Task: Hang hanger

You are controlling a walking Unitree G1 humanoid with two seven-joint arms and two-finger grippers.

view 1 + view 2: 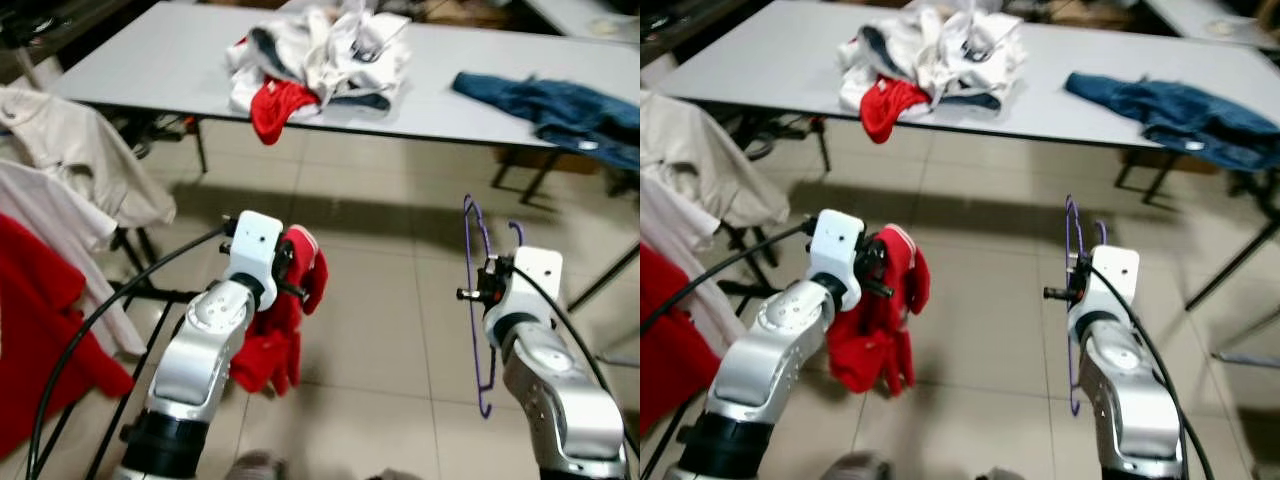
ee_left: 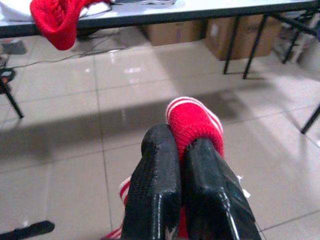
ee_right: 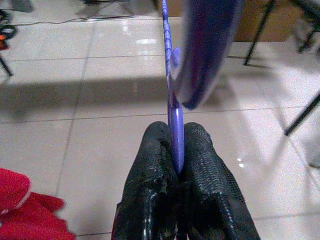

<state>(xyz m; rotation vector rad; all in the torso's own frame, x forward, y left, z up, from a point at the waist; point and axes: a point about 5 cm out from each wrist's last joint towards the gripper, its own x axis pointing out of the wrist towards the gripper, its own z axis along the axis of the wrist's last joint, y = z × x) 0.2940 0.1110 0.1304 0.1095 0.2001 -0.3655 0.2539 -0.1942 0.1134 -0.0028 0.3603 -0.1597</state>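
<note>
A thin purple hanger (image 1: 480, 300) stands upright over the tiled floor, pinched in my right gripper (image 1: 492, 282); in the right wrist view the fingers (image 3: 155, 165) press on the hanger (image 3: 175, 125) from both sides. My left gripper (image 1: 290, 270) is shut on a red garment with white stripes (image 1: 280, 330), which hangs below it. In the left wrist view a red cuff (image 2: 192, 122) sticks out between the black fingers (image 2: 160, 170). Both grippers hover in front of the grey table (image 1: 150, 70).
On the table lie a heap of white, grey and red clothes (image 1: 320, 55) and a blue denim piece (image 1: 560, 105). At my left, beige (image 1: 70, 150) and red (image 1: 40, 330) garments hang on a black rack (image 1: 140, 290). Table legs (image 1: 200, 150) stand ahead.
</note>
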